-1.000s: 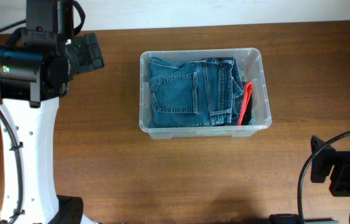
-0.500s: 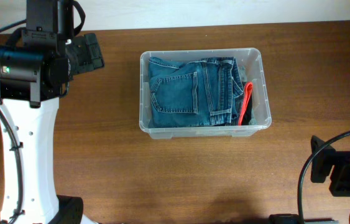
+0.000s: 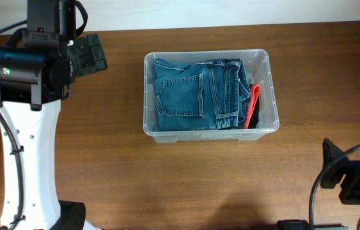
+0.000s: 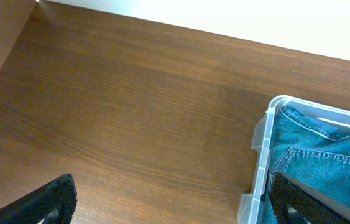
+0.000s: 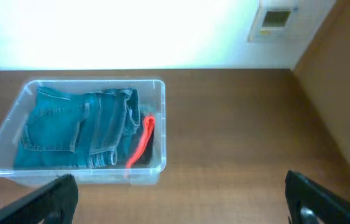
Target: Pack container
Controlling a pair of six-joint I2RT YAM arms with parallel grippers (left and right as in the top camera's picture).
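Container: A clear plastic bin [image 3: 205, 135] sits at the far middle of the wooden bench [image 3: 167, 185], close to the white wall [image 3: 231, 13], its long sides running left to right in the overhead view.
Contents: Folded blue jeans [image 3: 195, 94] fill most of the bin, a back pocket facing up. A red strap-like item [image 3: 252, 105] lies along the right end, between the denim and the bin wall, with something dark beside it that is too small to make out.
Left claw: The left claw [image 4: 178, 202] is spread wide, both black fingertips [image 4: 53, 200] at the bottom corners of its wrist view, nothing between them. It hangs over bare bench, to the left of the bin and apart from it; the bin's far left corner [image 4: 262, 143] shows at the right of that view.
Right claw: The right claw [image 5: 184, 202] is likewise spread wide and holds nothing. It is well apart from the bin, which its camera sees whole [image 5: 69, 174] from a distance.
Arms: The left arm [image 3: 26, 64] stands at the bench's left edge; the right arm [image 3: 359, 185] shows only partly in the near right corner.
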